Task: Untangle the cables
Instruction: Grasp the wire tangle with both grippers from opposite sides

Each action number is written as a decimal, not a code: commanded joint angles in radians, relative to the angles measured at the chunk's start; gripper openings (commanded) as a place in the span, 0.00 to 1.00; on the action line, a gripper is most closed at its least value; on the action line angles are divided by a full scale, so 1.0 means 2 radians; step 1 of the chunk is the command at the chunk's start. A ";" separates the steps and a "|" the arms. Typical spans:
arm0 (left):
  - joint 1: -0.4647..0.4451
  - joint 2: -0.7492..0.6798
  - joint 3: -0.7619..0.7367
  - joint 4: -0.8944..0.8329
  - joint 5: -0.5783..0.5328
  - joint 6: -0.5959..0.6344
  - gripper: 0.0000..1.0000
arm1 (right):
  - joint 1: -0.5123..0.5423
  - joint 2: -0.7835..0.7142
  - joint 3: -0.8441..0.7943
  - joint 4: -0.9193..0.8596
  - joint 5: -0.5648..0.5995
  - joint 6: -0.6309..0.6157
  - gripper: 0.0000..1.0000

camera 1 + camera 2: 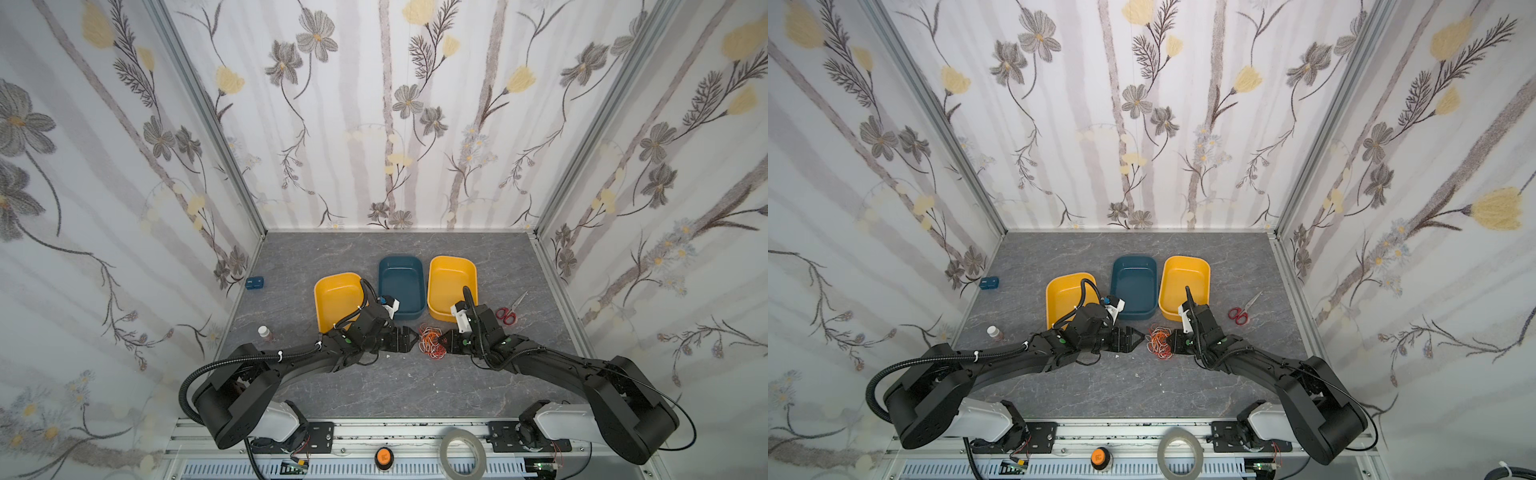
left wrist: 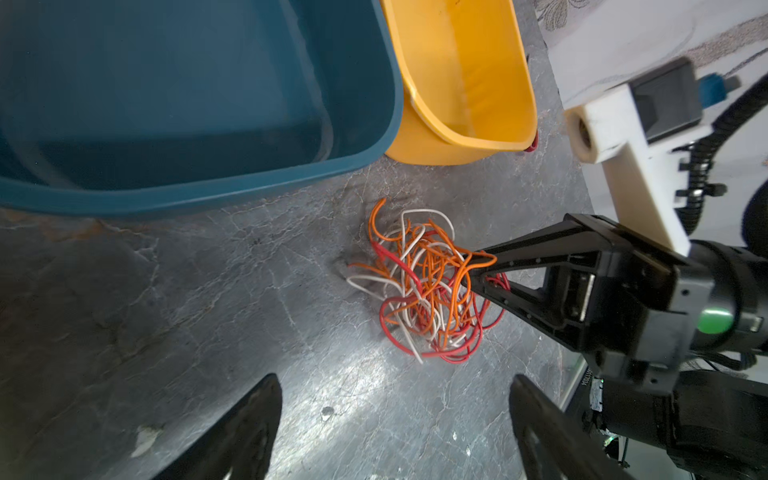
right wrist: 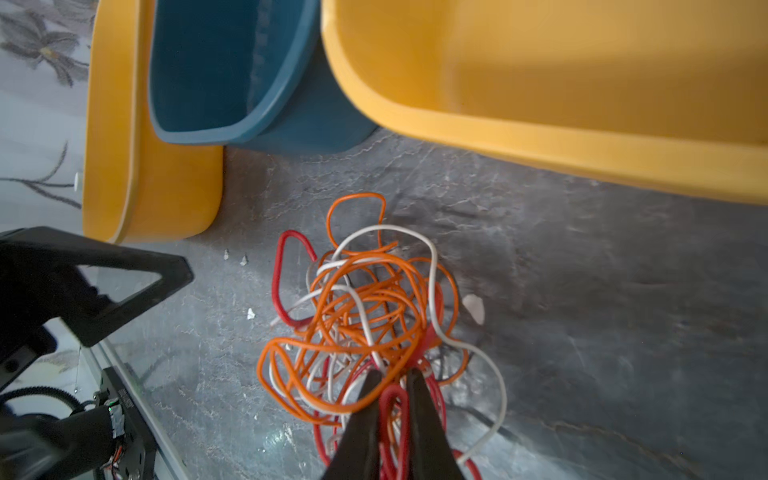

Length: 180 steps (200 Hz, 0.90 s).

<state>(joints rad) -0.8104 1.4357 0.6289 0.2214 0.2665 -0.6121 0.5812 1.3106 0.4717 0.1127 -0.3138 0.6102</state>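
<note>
The right hand (image 3: pixel 395 379) is clamped on a few red and orange strands at the edge of the cables (image 2: pixel 419 286). The tangle lies on the grey worktop (image 2: pixel 166 311) just off the near wall of the blue tray (image 2: pixel 249 191), by the tray's right-hand corner. The left hand (image 1: pixel 413 337) hovers in front of that same near wall, jaws wide apart and holding nothing, just beside the knot and opposite its partner.

The step in hand looks like the opening pinch: one side is secured and no strand is free yet. The next move probably calls for the left hand to close on a different strand, or to pin the bulk of the knot. The two hands would then draw slowly apart (limp, curly wire tends to drag the whole clump along rather than slip loose).

The cables are thin wires in orange, red and white, interlaced in springy loops. Orange dominates the top of the clump. One orange loop and one red loop stick out toward the tray, and a white strand trails out on the side away from it.
</note>
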 commanded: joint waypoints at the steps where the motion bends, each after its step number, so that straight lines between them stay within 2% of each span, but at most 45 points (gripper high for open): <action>1: -0.005 0.018 0.005 0.045 0.009 -0.018 0.84 | 0.013 0.003 -0.001 0.041 -0.030 -0.028 0.07; 39: -0.015 0.043 -0.001 0.075 0.019 -0.031 0.75 | 0.035 0.014 0.000 0.055 -0.052 -0.050 0.04; 79: -0.019 0.052 -0.011 0.079 0.008 -0.038 0.59 | 0.045 0.033 0.008 0.063 -0.052 -0.059 0.05; 115: -0.019 0.052 -0.019 0.082 0.007 -0.039 0.37 | 0.054 0.028 0.010 0.057 -0.050 -0.068 0.08; 149: -0.019 0.038 -0.021 0.065 -0.006 -0.035 0.10 | 0.055 0.013 0.008 0.028 -0.032 -0.079 0.11; 180: -0.019 0.024 -0.021 0.052 -0.006 -0.031 0.09 | 0.055 0.001 0.009 -0.004 -0.001 -0.084 0.14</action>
<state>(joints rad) -0.8490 1.5055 0.5873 0.3309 0.2646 -0.6807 0.6899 1.3300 0.4854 0.1661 -0.3775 0.4656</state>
